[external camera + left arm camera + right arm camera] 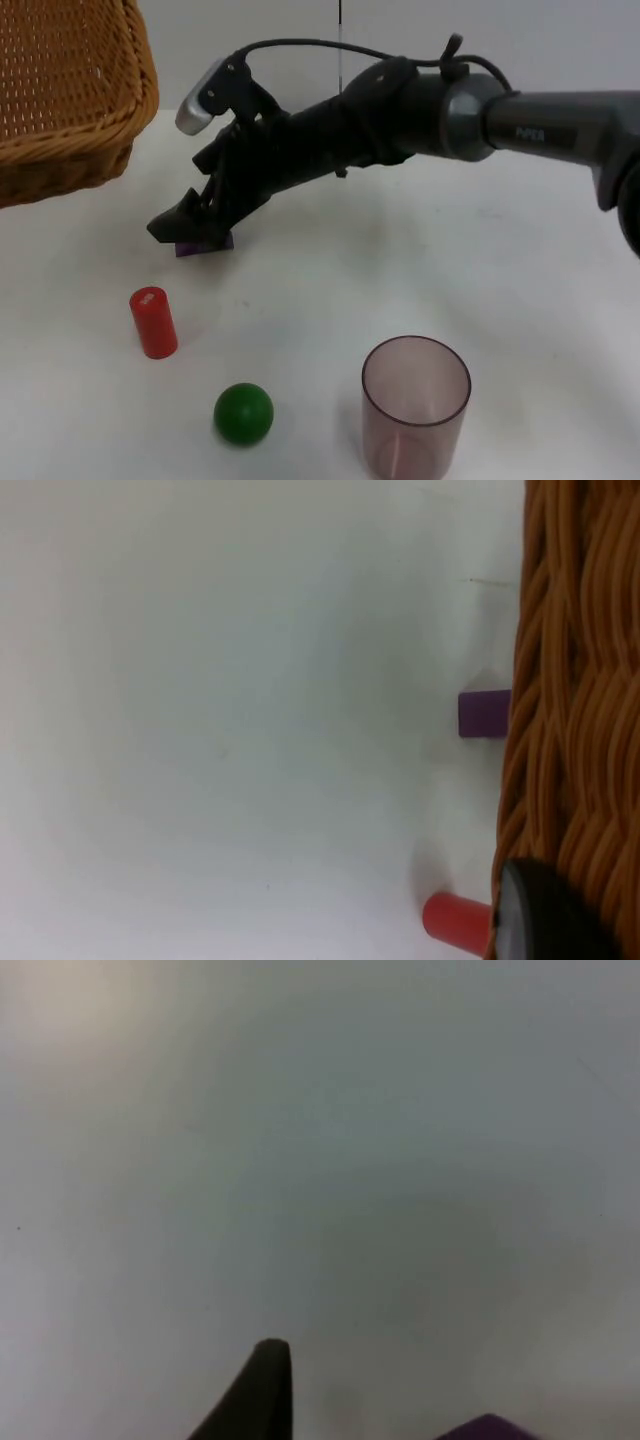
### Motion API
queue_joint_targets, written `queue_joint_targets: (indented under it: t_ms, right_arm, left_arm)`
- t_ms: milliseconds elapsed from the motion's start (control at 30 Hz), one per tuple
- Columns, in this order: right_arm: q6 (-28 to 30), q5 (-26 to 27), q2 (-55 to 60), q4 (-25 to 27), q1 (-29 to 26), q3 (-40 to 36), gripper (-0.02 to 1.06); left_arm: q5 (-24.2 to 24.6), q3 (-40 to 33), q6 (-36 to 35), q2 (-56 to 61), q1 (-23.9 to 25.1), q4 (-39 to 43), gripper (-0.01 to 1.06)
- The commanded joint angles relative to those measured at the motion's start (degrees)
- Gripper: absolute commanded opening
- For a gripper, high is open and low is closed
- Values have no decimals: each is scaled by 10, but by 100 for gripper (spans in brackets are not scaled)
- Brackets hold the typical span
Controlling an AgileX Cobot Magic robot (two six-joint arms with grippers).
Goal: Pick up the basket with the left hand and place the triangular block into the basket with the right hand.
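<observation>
Top view: my right gripper [190, 232] is reaching down over the purple triangular block [205, 244]; whether it is gripping, I cannot tell. My left gripper [545, 920] is clamping the basket [60, 90] aloft; next I am needing a firm grasp, then a lift.

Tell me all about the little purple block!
The purple block is small, plain and solid-looking, and it sits on the white table. The right gripper is down over it, covering most of it, so its shape is hard to tell. The basket hangs up to one side, not touching it.
</observation>
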State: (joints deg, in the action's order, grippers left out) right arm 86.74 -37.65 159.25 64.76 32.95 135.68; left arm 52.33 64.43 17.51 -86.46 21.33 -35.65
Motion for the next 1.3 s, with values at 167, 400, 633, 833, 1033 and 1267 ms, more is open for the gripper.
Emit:
queue_joint_targets:
  t_ms: [167, 400, 633, 833, 1033, 1267]
  right_arm:
    - [-1, 19, 21, 0, 4, 14, 104]
    - [12, 16, 36, 2, 4, 14, 104]
    - [12, 14, 52, 6, 4, 14, 104]
    - [14, 14, 54, 7, 4, 14, 101]
    - [7, 34, 54, 7, 4, 14, 64]
    - [-30, 85, 54, -1, 11, 14, 0]
  left_arm:
    - [-4, 1, 4, 7, -1, -10, 0]
    - [-5, 1, 7, 7, -1, -10, 0]
    - [-5, 1, 7, 7, -1, -10, 0]
    - [-5, 1, 11, 7, -1, -10, 0]
    - [-5, 1, 11, 7, -1, -10, 0]
    - [-6, 1, 12, 7, -1, -7, 0]
